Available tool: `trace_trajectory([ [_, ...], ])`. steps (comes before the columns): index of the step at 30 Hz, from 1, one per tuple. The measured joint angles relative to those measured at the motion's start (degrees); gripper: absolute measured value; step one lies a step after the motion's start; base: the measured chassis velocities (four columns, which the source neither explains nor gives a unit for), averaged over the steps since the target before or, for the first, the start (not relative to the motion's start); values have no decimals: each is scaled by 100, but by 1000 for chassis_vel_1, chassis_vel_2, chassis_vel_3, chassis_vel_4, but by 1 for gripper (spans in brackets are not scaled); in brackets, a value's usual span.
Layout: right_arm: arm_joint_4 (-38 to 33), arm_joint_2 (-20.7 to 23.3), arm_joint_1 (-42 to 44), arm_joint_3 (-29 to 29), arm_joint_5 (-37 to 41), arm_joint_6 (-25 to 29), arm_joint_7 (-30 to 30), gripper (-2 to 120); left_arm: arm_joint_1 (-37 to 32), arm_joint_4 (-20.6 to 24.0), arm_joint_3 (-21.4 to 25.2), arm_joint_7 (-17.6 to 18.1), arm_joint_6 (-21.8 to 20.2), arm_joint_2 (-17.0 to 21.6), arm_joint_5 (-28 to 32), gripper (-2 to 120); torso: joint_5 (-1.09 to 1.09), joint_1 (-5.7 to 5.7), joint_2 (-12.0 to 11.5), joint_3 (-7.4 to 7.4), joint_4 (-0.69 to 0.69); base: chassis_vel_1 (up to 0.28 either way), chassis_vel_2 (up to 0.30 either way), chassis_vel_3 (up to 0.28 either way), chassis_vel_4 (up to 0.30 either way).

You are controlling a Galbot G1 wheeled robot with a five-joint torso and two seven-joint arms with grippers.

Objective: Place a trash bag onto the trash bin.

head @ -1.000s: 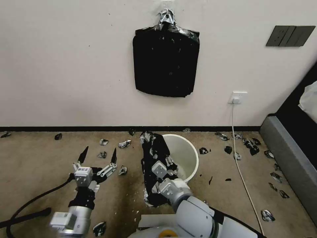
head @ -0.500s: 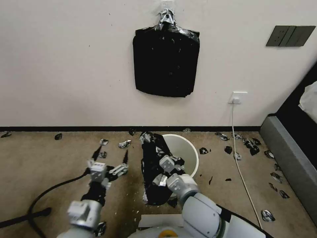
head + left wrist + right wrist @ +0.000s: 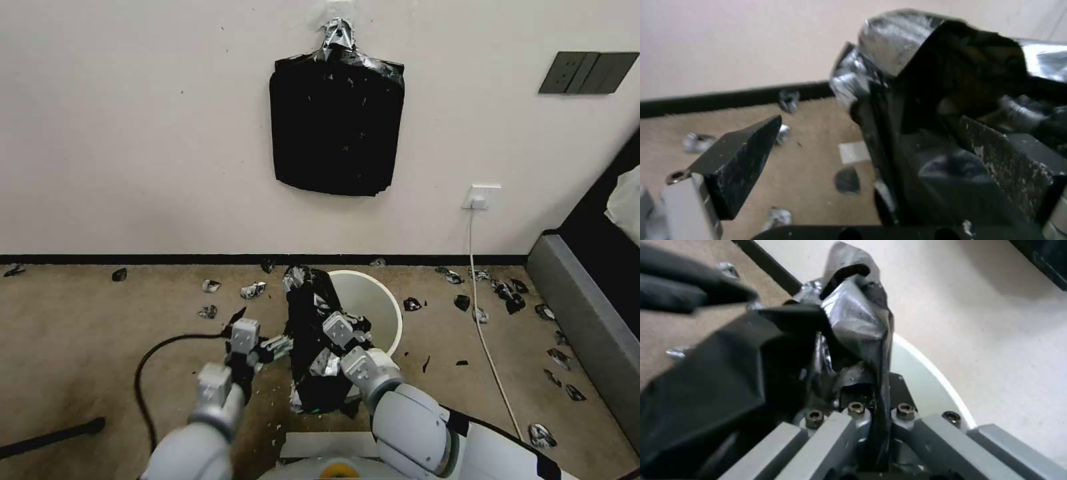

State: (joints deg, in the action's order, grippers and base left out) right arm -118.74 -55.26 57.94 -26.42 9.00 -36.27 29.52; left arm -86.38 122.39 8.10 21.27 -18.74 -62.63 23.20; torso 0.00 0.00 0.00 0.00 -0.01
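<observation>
the trash bag (image 3: 308, 347) hangs as a wrinkled, glossy black sheet with silvery glints over the left side of the trash bin (image 3: 373, 308), draped from the rim down the outer wall toward the floor; the bin, round, white and smooth, stands on the carpet near the wall; the right gripper (image 3: 347, 328) pinches a fold of the film at the rim, fingers clamped on it; the left gripper (image 3: 257, 330) sits just beside the bag, fingers spread wide, one already against the film; the step in hand looks like a second grasp; next, closing on an edge to spread the mouth.
</observation>
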Motion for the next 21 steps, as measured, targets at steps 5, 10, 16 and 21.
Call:
trace_trajectory([
  [5,-31,93,36,97,29,13,12,0,575,-293,-341,264,-312,-3,622,100,0,0,0,0,0,0,0,0,0],
  [10,-79,187,38,205,90,28,17,0,1258,-579,-687,718,-727,-55,1389,100,0,0,0,0,0,0,0,0,0],
  [16,-93,217,42,255,117,36,23,0,1794,-792,-963,1427,-1444,-149,2112,91,1,0,0,0,0,0,0,0,0],
  [21,-93,221,49,293,144,51,27,0,1994,-954,-1144,1653,-1610,-177,2166,76,0,0,0,0,1,0,0,0,0],
])
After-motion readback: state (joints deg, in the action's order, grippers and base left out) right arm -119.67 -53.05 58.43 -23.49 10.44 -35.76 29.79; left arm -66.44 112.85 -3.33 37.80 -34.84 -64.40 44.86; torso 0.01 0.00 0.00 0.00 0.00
